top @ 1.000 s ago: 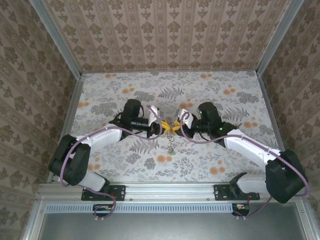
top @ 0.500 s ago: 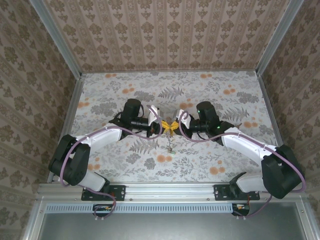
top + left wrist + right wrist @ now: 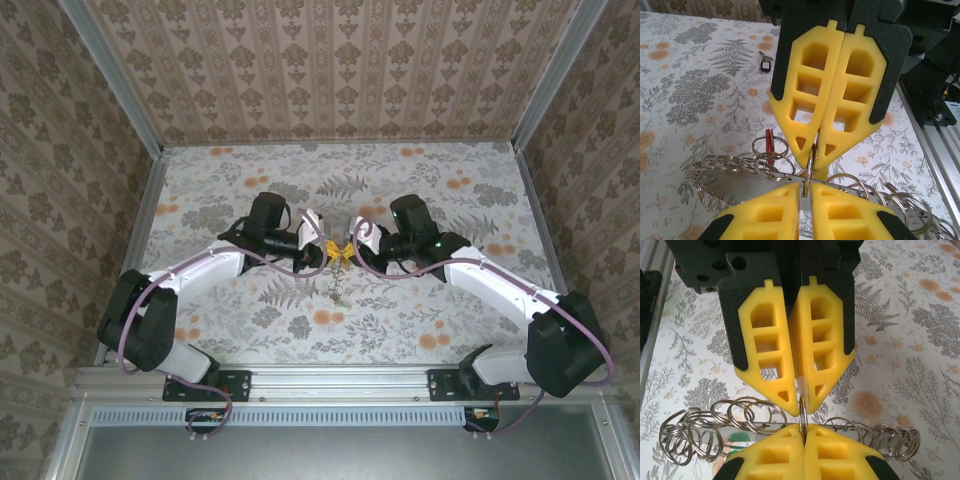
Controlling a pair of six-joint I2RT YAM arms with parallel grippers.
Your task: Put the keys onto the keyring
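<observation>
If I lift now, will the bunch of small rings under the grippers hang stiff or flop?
Likely stiff: the ring bunch is many loose rings on a straight, flat metal strip, so only the rings should dangle and swing. It is smooth thin metal, so probably light and apt to slide or snag on the table rather than roll.

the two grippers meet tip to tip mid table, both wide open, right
Not wide open. The left gripper is slightly open and only the right gripper is closed, pinching a thin ring, as the two wrist views show. They do meet tip to tip over the middle of the table.
</observation>
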